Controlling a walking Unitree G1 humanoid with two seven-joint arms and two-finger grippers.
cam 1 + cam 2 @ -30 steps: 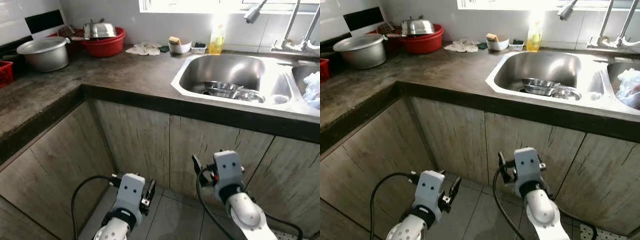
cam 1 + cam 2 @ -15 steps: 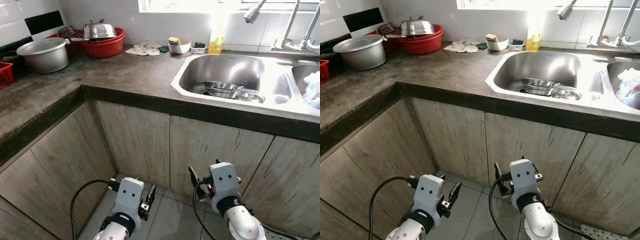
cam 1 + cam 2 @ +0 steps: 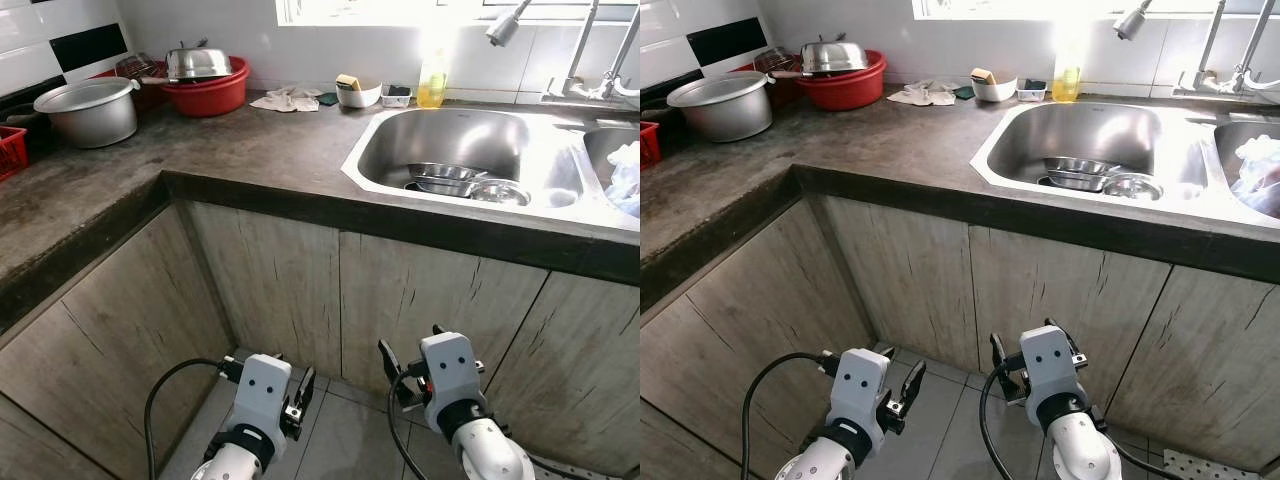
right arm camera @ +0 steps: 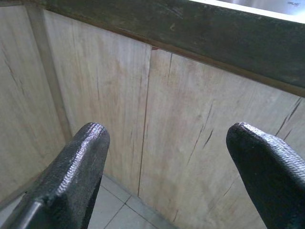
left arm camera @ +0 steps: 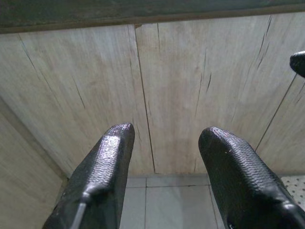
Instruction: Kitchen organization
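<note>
The countertop (image 3: 260,140) was a dark, mottled L-shaped slab with a thick dark front edge, running along the left wall and across the back above pale, cracked wooden cabinet doors (image 3: 280,290). At its far left sat a red basket (image 3: 10,150), then a large aluminium pot (image 3: 88,108) close to the tiled wall. Behind that stood a red basin (image 3: 210,88) carrying a steel lid (image 3: 198,62). Further along lay a crumpled white cloth (image 3: 288,98), a small white bowl (image 3: 358,94) and a yellow bottle of dish soap (image 3: 432,80) under the bright window. The steel sink (image 3: 450,140) was set into the slab on the right, with steel bowls (image 3: 462,182) lying in its basin and a tap (image 3: 505,25) above. Down low before the cabinets, over the grey tiled floor (image 3: 350,440), hung both arms. The left gripper (image 3: 297,398) had its black fingers (image 5: 102,171) parted, nothing between them, pointing at the cabinet doors. The right gripper (image 3: 400,372) was spread wider, its fingers (image 4: 76,167) well apart and empty, aimed at the cabinet below the sink.
</note>
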